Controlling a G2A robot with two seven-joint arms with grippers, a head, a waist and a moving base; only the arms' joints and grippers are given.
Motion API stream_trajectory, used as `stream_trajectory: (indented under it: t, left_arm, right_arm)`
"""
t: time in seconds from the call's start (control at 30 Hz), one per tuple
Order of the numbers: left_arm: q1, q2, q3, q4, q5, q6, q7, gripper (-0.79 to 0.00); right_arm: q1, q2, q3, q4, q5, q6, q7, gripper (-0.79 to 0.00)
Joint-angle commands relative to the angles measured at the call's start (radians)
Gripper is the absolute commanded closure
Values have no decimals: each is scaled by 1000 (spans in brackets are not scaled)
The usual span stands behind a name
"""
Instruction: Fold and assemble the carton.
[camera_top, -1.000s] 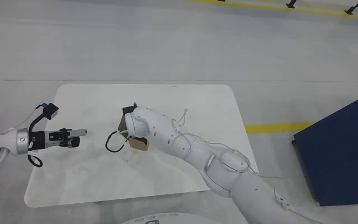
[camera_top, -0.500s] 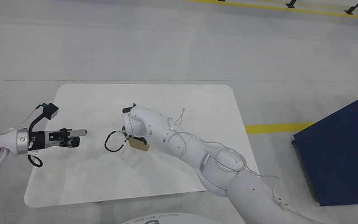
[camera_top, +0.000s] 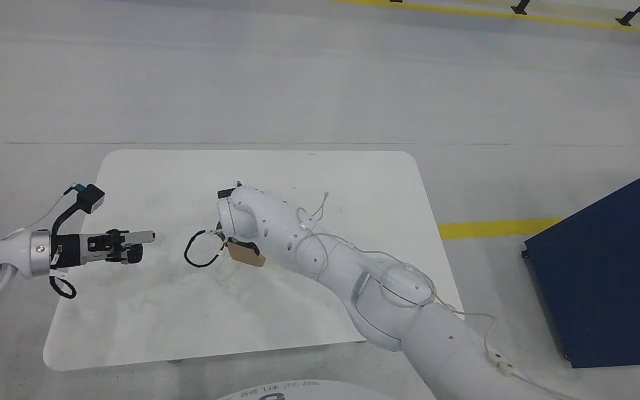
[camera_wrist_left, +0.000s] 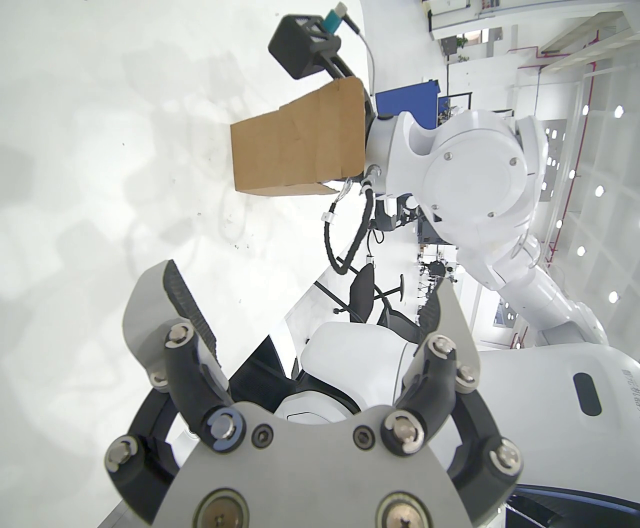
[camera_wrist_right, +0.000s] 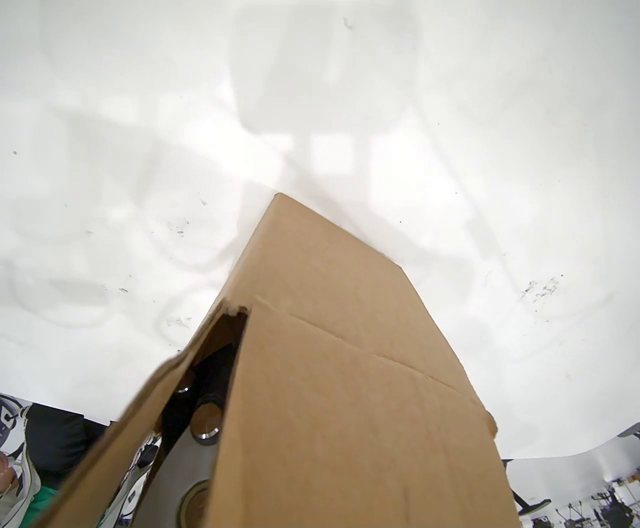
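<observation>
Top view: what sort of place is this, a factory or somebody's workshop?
Probably a factory hall or a big robotics lab: a bare grey floor marked with yellow lines, one white table, and office chairs in the room behind in the left wrist view.

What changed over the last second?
The right arm shifted slightly toward the left gripper, covering more of the carton in the top view. The carton stays at its wrist, over the table. The left gripper stays open and still.
</observation>
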Motion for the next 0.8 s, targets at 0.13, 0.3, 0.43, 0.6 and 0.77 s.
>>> stream_trajectory:
  t: [0.13,0.3,0.43,0.6,0.77]
  left_arm:
    - [0,0,0,0,0,0,0,-785]
    - [0,0,0,0,0,0,0,-785]
    - [0,0,0,0,0,0,0,-785]
    - [0,0,0,0,0,0,0,-785]
    - [0,0,0,0,0,0,0,-785]
  right_arm:
    - [-58,51,68,-147,-46,20,-28,0]
    - [-106,94,109,-226,-114,30,24,0]
    - [-111,94,94,-196,-139,0,56,0]
    - [-88,61,53,-124,-138,-13,70,0]
    - [-68,31,38,-78,-114,-14,71,0]
